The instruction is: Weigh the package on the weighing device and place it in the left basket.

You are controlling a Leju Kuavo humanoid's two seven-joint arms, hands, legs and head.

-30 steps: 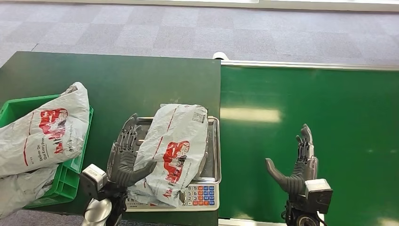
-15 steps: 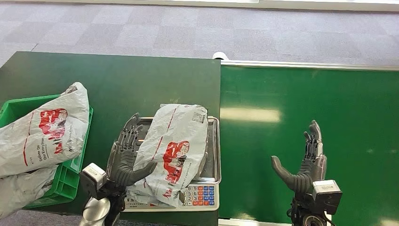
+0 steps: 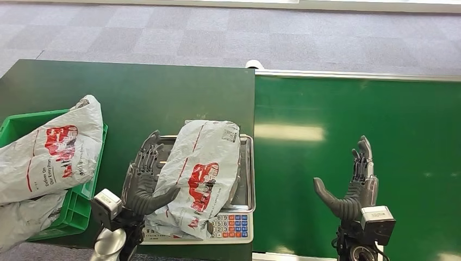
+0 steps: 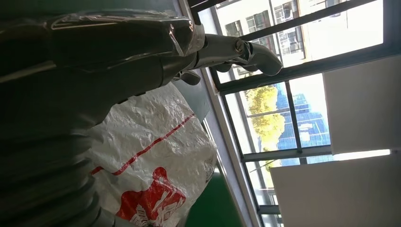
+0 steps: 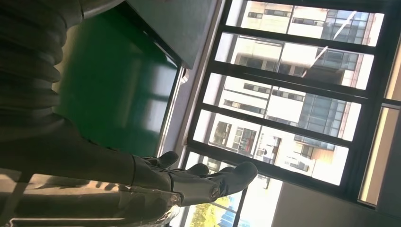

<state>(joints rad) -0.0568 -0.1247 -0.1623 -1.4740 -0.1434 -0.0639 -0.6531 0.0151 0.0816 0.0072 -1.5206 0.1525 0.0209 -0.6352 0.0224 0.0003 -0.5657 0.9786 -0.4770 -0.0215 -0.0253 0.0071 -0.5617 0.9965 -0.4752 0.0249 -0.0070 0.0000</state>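
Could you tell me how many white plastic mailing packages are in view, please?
3: one on the scale tray, one atop the green basket, one below it; more may be hidden.

scale (image 3: 239, 225) – display and part of keypad hidden under package (image 3: 204, 174) | basket (image 3: 76, 204) at 9 o'clock – cut by frame edge, interior covered by bags (image 3: 49, 155)

Three white bags are counted: one (image 3: 204, 176) on the scale (image 3: 235, 225), one (image 3: 51, 152) across the basket (image 3: 81, 202), one (image 3: 22, 220) below it. One scale, one green basket, two tables (image 3: 152, 92) (image 3: 353, 109) and two hands (image 3: 142, 182) (image 3: 353, 187) are seen.
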